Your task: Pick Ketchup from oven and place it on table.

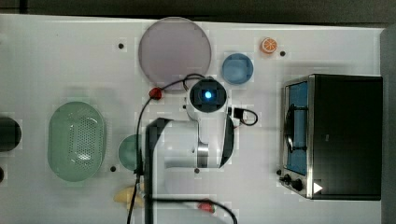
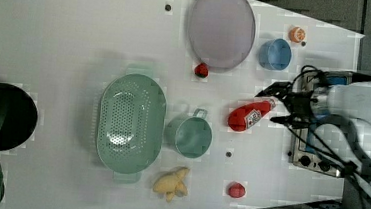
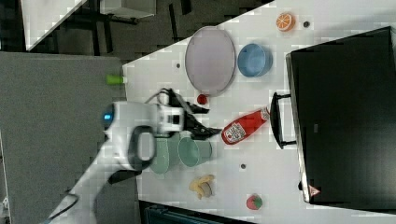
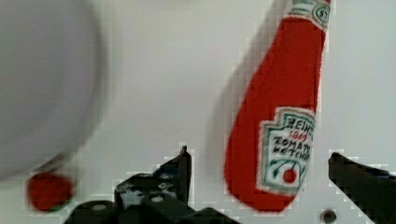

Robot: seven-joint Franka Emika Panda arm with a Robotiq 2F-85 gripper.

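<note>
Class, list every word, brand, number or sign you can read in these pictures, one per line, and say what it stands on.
"HEINZ" – on the white label of the ketchup bottle, wrist view.
"TOMATO KETCHUP" – same label, below the brand.
Small red number between those lines – too blurred to read for certain.
Print on the band at the bottle's neck – too blurred to read.
White triangle warning sign – on the oven, at a corner of its top in the top view; symbol inside not readable.

You're looking at a glossy white arm (image 1: pixel 187 144) with black joint bands, a glowing blue light (image 1: pixel 207 95) on its round wrist cap, black cables (image 1: pixel 140 140) trailing alongside, and black fingers (image 4: pixel 180 170) with small silver screws
</note>
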